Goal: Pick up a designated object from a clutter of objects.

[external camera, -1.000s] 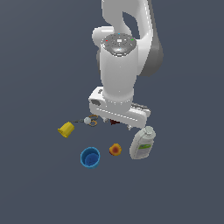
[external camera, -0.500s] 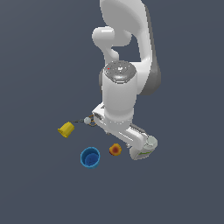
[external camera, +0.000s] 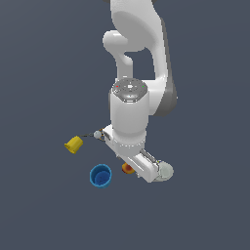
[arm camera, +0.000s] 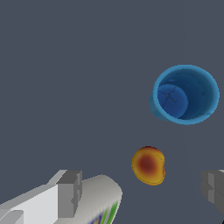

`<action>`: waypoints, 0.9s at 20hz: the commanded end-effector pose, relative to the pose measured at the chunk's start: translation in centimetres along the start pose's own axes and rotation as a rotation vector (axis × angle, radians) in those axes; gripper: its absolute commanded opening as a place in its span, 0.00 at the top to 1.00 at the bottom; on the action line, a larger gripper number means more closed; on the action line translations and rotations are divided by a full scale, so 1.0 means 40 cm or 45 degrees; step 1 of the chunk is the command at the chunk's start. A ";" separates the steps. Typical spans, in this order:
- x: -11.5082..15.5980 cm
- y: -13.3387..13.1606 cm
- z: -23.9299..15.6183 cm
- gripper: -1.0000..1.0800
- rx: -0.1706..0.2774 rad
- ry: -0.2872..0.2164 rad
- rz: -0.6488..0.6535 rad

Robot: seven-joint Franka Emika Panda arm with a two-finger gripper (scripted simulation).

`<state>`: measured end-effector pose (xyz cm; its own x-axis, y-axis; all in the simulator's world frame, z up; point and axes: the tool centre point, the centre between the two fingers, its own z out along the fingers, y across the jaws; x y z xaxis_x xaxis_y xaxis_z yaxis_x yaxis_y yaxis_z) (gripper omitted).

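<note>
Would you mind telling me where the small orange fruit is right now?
In the exterior view the orange fruit lies just right of the blue cup, partly hidden under the gripper; the wrist view shows it between the open fingers.

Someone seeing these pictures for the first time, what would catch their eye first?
The big white arm fills the exterior view's middle, bent low over the clutter. In the wrist view, the bright blue cup stands open-mouthed, with the orange fruit near it, between the open jaws, untouched.

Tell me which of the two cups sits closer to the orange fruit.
The blue cup. It stands upright just beside the orange fruit, open end up. The yellow cup lies farther off, toward the exterior view's left.
</note>
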<state>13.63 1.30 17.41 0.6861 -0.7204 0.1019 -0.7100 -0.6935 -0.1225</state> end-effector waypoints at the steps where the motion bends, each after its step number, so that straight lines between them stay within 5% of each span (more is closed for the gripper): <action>1: -0.108 0.097 0.196 0.04 -0.156 -0.131 0.003; 5: -0.108 0.098 0.205 0.04 -0.157 -0.129 0.016; 6: 0.018 -0.014 0.125 0.04 -0.064 -0.045 0.035; 7: 0.022 0.006 0.011 0.04 0.004 0.016 0.048; 18: -0.041 0.052 0.162 0.04 -0.071 -0.052 0.033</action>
<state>12.63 1.00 12.15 0.6688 -0.7399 0.0716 -0.7352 -0.6727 -0.0841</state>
